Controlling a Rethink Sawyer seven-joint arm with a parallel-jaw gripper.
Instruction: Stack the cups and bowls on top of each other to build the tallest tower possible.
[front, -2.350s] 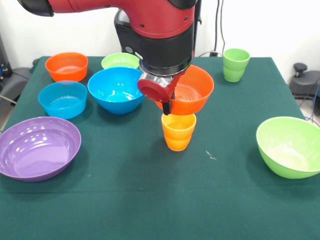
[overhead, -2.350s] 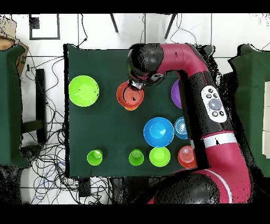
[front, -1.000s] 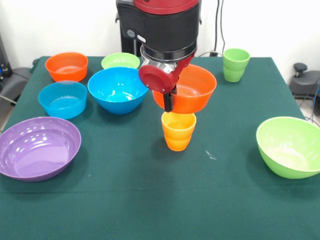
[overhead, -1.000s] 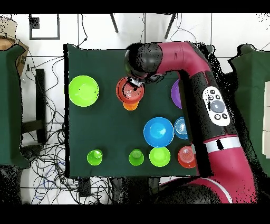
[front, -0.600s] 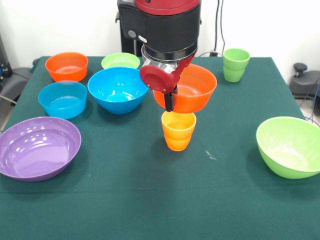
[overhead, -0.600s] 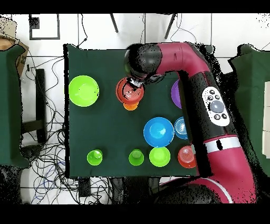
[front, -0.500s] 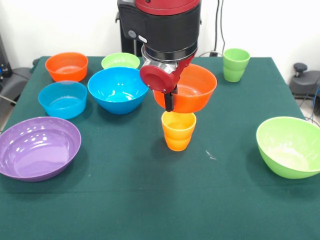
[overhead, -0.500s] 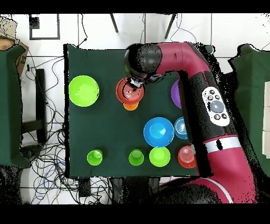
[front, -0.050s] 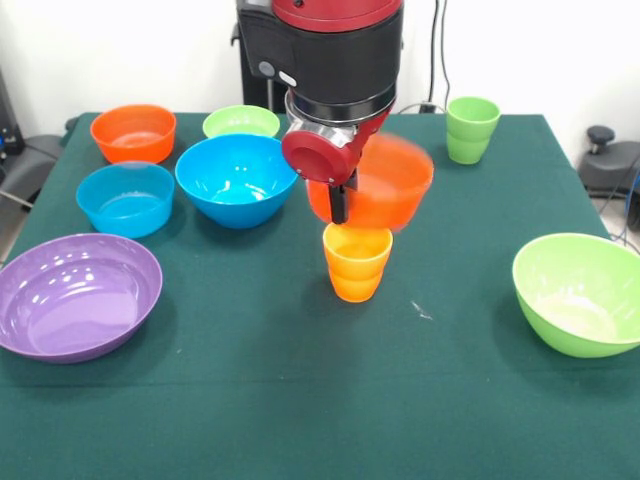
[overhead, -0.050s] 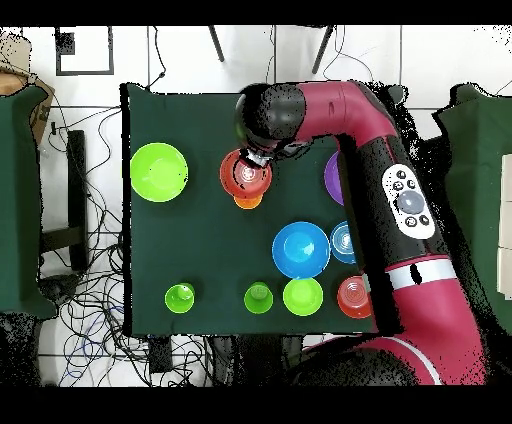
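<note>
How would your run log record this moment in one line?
gripper: letting go of orange bowl | bowl above orange cup, not resting | tower: unbuilt

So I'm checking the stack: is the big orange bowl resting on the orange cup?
No. The orange bowl is leaving the opening gripper, clear above the orange cup and offset from it.

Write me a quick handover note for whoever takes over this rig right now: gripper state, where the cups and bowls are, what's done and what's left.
Gripper: opening, letting go of the orange bowl in the air just above and behind the orange cup; the bowl is not resting on the cup.
On the table: orange cup mid-table, green cup at the far corner, big lime bowl, purple bowl, two blue bowls, a small orange bowl and a small lime bowl.
Done: nothing is stacked.
Left: set the big orange bowl on a base, then build up the tower.
</note>
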